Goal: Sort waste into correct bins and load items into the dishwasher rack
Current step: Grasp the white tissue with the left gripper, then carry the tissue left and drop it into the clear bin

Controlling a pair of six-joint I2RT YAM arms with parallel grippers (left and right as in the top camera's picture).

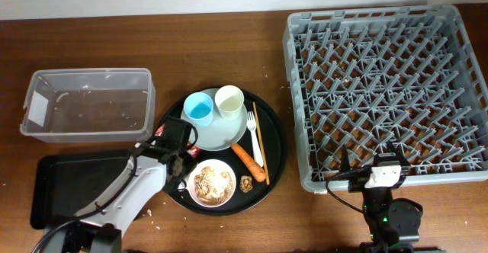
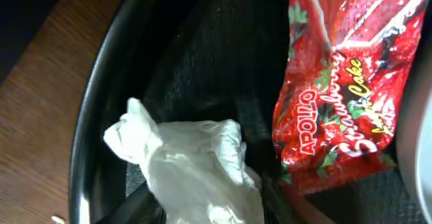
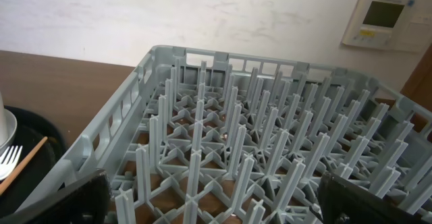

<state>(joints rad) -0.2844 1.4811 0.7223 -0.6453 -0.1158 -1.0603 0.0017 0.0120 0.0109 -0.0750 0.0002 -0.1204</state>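
Note:
My left gripper [image 1: 177,145] is at the left inside rim of the round black tray. In the left wrist view its fingers [image 2: 206,210] close on either side of the crumpled white tissue [image 2: 189,166], which rests on the tray floor. The crumpled red wrapper [image 2: 337,82] lies just beside it; its edge shows in the overhead view [image 1: 160,131]. The clear tub [image 1: 88,104] and shallow black tray [image 1: 69,184] are to the left. My right gripper [image 1: 371,168] [image 3: 216,210] is open and empty over the front edge of the grey dishwasher rack [image 1: 381,93] [image 3: 270,136].
The round black tray [image 1: 274,142] holds a blue cup [image 1: 198,110], a cream cup [image 1: 229,100], a plate [image 1: 223,137], a fork [image 1: 254,139], chopsticks [image 1: 261,142], a carrot [image 1: 249,162], a bowl [image 1: 212,183] of food scraps and a brown lump [image 1: 246,183].

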